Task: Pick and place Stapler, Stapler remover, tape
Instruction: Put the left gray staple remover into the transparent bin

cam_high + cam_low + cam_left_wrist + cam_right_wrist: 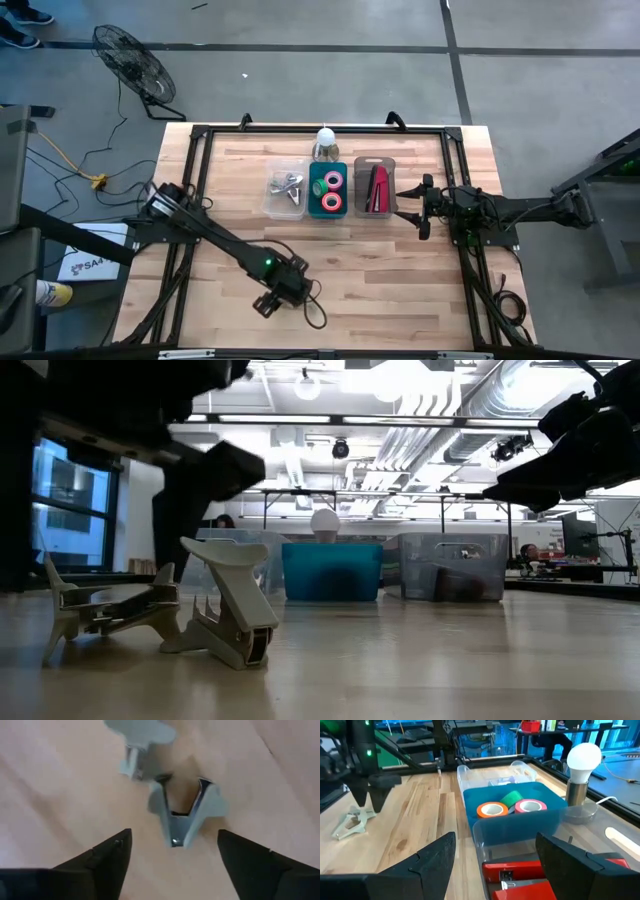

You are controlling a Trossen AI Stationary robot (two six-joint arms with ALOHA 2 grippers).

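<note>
Two pale grey staple removers lie on the wooden table near its front edge, one [182,812] [230,605] with its claws open, the other [137,740] [110,610] beside it. My left gripper [174,834] [268,300] hangs open above the first, pointing down, a finger on either side of it and clear of it. The red stapler [377,190] [520,875] lies in a clear bin. Tape rolls [492,810] [331,190] sit in the blue bin [520,827]. My right gripper [418,208] [496,837] waits open beside the stapler's bin.
A clear bin [285,188] holding silvery staple removers stands left of the blue bin. A light bulb [325,140] [582,765] stands behind the bins. A black frame [200,135] runs along the table's edges. Bare wood lies between the bins and the front edge.
</note>
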